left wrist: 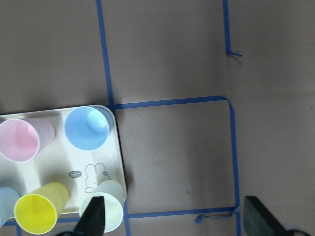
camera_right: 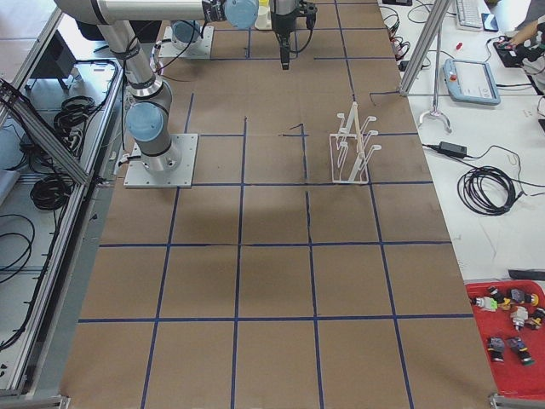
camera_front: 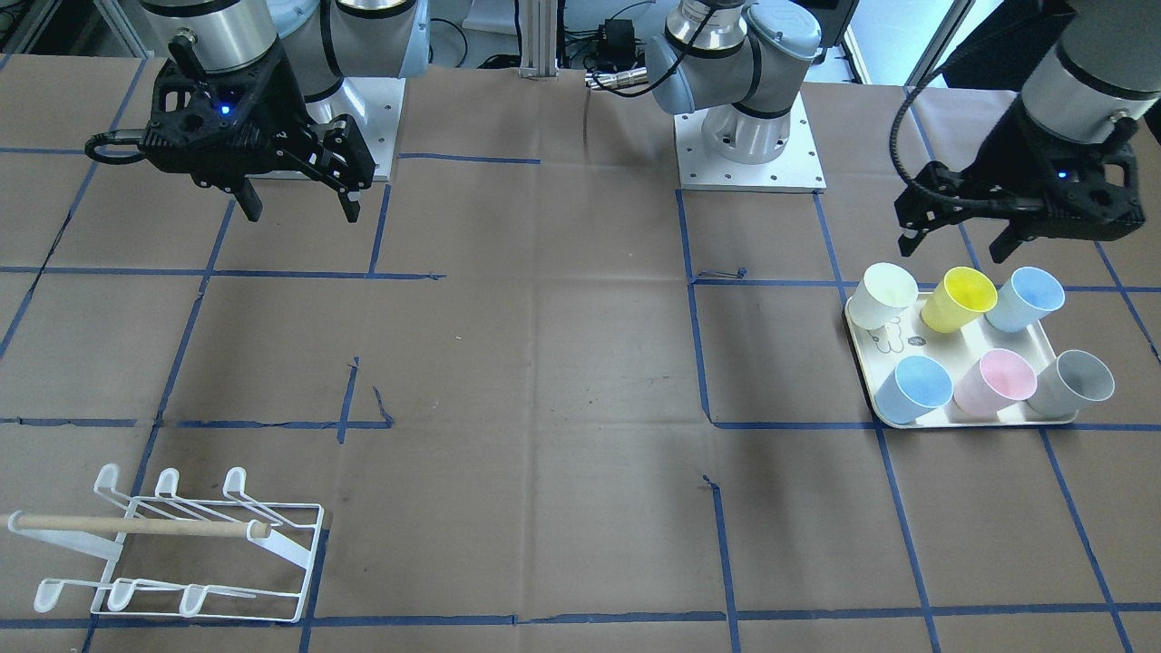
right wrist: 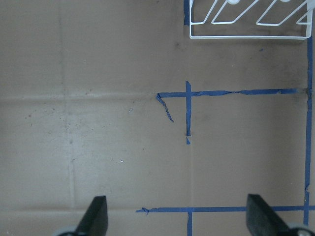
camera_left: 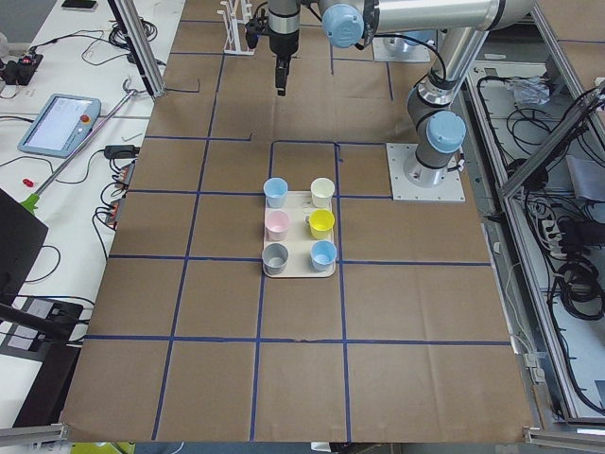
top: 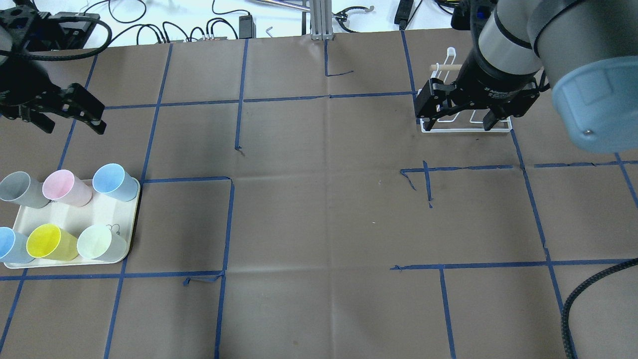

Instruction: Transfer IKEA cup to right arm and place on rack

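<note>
**Left gripper** (camera_front: pixel 957 245): the jaws are apart and nothing is held between them. It hangs above the table, short of the cream tray (camera_front: pixel 970 419).

**Task object:** six IKEA cups are set on that tray in two rows, upright with mouths up. The long axis is therefore judged vertical. None has been lifted.

**Governing relation:** in the overhead view the tray lies at about 6 o'clock of the left gripper. In the left wrist view the white cup (left wrist: pixel 106 212) sits at 9 o'clock of the jaw midpoint. The blue cup (left wrist: pixel 87 127) sits at 10 o'clock. A sideways shift before descent is judged necessary.

**Right gripper** (top: pixel 456 122): the jaws are apart and empty, well apart from the tray. The rack (camera_front: pixel 181 544) is partly hidden at its 12 o'clock in the overhead view.

**Nearer arm:** the left.
</note>
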`<state>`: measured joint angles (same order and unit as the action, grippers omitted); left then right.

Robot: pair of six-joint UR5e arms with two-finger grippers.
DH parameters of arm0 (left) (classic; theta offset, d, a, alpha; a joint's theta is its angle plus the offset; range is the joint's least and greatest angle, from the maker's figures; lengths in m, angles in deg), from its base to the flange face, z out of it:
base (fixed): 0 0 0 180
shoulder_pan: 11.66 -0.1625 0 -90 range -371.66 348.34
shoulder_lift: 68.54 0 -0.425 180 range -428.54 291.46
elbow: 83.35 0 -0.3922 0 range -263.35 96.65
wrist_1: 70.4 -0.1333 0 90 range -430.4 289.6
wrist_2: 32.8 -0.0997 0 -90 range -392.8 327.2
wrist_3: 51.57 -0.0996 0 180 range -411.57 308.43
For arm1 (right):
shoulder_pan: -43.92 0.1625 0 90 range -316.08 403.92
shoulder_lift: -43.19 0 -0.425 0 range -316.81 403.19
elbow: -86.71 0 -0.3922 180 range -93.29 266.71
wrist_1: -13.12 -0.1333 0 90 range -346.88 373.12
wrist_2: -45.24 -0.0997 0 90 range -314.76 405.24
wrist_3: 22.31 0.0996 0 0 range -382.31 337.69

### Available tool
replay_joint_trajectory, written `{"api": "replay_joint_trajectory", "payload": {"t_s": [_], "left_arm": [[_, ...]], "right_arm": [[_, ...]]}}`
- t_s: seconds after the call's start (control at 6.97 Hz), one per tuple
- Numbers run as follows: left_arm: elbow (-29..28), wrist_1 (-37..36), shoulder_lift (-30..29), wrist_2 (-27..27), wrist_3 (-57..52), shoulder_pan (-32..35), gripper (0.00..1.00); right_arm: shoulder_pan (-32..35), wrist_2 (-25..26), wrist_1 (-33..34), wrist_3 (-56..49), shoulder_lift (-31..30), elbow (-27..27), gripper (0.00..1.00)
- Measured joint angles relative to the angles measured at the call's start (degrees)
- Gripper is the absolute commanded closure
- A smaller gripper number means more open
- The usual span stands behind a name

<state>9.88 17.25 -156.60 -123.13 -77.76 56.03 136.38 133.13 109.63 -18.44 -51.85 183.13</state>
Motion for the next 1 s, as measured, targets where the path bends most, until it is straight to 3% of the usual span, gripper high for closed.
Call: {"api": "replay_joint_trajectory", "payload": {"t_s": [0.43, 1.0], "left_arm": [[4.0, -2.5, -0.2, 0.3, -3.9, -4.9, 0.0], [16.7, -20.2, -2.2, 0.4, -2.6, -4.9, 0.0]], "right_arm": [[0.0, -0.1, 0.0, 0.0, 0.1, 0.0, 0.0], [-0.1, 0.0, 0.0, 0.0, 0.1, 0.1, 0.0]]}}
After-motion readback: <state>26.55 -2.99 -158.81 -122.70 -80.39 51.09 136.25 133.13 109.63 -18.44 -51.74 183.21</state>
